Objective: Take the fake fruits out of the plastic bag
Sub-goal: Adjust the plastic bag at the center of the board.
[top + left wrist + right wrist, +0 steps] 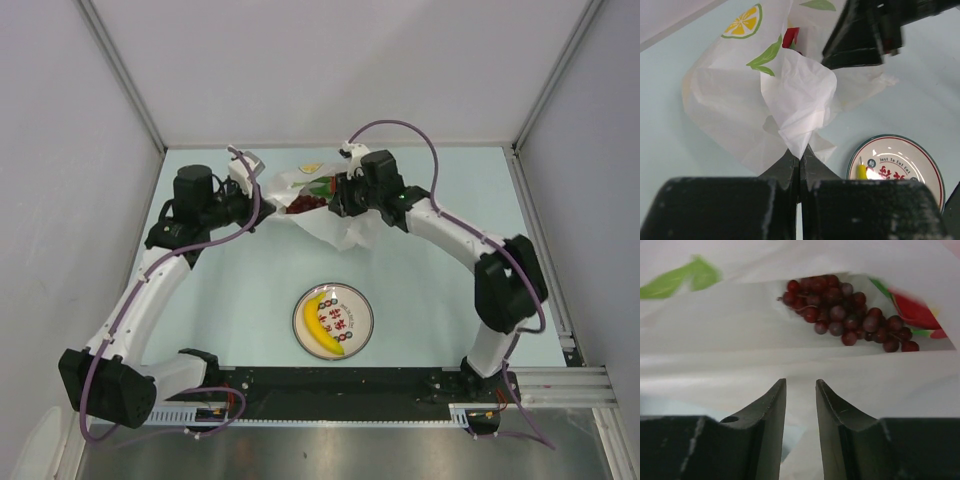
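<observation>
**Table** [230,290]: pale blue-green surface that carries every item below.

**Plastic bag** [345,232]: thin, crinkled, translucent white film. It lies at the far middle of the table, between the two arms. Its mouth faces the right arm. A lemon-slice print [745,21] and green leaf prints show on the film.

**Grapes** [845,315]: one bunch, dark purple-red. It lies inside the bag, just past the open mouth, resting on the lower layer of film.

**Red fruit** [912,310]: red with green leaves, blurred in the right wrist view. It is inside the bag, touching the far right end of the grapes.

**Banana** [320,325]: yellow, out of the bag. It lies on the left half of the plate.

**Plate** [362,308]: round and white with red marks. It sits at the near middle of the table, well apart from the bag.

**Left end effector** [800,155]: fingers pressed together, clamped on a gathered fold of the plastic bag at its left side.

**Right end effector** [801,386]: at the mouth of the bag, pointing in at the grapes. The fingers stand a narrow gap apart over the near lip of film. No film is pinched between them. They do not touch the grapes.
</observation>
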Available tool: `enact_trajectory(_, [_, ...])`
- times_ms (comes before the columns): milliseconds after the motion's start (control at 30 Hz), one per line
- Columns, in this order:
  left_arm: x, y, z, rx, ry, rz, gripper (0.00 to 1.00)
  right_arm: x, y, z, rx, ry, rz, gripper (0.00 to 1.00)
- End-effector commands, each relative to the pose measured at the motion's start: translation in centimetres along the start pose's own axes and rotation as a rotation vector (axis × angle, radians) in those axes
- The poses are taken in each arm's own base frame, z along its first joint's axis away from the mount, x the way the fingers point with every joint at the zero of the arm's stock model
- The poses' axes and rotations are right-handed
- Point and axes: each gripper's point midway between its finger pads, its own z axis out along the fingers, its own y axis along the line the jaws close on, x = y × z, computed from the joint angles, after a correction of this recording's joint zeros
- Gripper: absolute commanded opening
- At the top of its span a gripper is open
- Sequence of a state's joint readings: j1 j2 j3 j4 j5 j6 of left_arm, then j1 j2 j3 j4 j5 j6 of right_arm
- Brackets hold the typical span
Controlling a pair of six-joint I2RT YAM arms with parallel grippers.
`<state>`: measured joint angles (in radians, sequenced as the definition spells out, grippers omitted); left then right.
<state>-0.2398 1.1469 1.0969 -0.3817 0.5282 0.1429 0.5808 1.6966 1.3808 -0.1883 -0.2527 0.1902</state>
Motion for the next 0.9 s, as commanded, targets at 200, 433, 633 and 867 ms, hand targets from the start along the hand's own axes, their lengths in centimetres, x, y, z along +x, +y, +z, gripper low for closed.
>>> enact_trajectory(200, [-4.5, -1.8, -1.3, 0.065, -0.136, 0.045, 0.00, 1.6, -4.7, 6.4, 0.199, 0.024, -0.334, 0.41])
enact_trajectory(433, [-3.1, -3.9, -2.6, 0.113, -0.113, -0.019, 0.00, 5.5, 3.5, 2.8, -0.107, 0.144, -0.463, 0.48])
enact_trajectory(633, [2.2, -3.3, -2.1, 0.065, -0.032, -0.040, 0.00, -1.2, 3.2, 0.6, -0.139, -0.059, -0.406, 0.42])
enact_trajectory(867, [2.6, -2.3, -1.3, 0.041, -0.033, -0.032, 0.00, -4.2, 1.5, 1.8, -0.124, -0.108, -0.472, 0.36])
